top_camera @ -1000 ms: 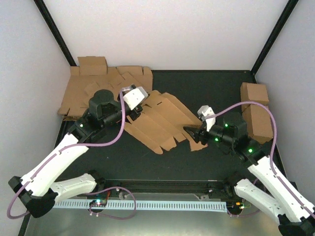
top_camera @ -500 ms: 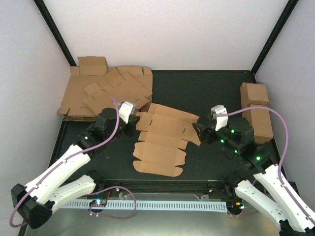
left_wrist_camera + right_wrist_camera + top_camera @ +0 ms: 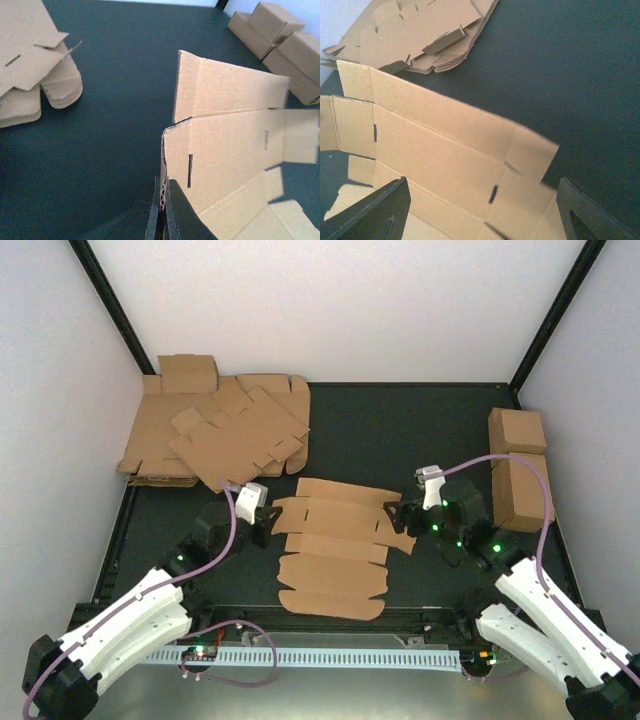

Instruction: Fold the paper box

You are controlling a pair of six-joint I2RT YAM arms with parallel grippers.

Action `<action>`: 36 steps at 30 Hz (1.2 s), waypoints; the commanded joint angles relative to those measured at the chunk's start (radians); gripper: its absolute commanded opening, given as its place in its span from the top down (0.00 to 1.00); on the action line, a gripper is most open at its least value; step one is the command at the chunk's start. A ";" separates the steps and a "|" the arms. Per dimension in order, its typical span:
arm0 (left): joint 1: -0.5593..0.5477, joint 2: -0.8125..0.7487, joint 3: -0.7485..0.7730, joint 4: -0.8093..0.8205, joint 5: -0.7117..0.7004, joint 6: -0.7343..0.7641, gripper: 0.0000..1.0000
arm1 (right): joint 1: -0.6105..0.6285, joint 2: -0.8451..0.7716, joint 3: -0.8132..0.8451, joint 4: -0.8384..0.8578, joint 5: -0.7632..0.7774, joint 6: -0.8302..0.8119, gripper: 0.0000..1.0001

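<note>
Worktop: matte black, wider than deep, fills centre of the top view. Back wall at 12 o'clock, plain white w/ faint pink tint. Side walls have the same finish: 9 o'clock wall & 3 o'clock wall. Black posts run up the rear corners, 11 o'clock post & 1 o'clock post, both leaning outward in view. At 6 o'clock a black rail edges the worktop. Just past it is a white slotted strip, then a bare grey metal sheet. Light even & diffuse, shadows weak, slight sheen on the metal.
</note>
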 commanded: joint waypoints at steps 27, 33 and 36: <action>-0.040 -0.079 -0.348 0.594 0.005 0.022 0.99 | 0.007 0.630 0.439 0.060 -0.197 0.535 0.16; -0.042 -0.056 -0.377 0.649 0.003 0.060 0.98 | 0.008 0.655 0.560 -0.111 -0.127 0.706 0.17; -0.041 -0.051 -0.376 0.657 0.004 0.081 0.98 | 0.008 0.673 0.629 -0.234 -0.096 0.788 0.17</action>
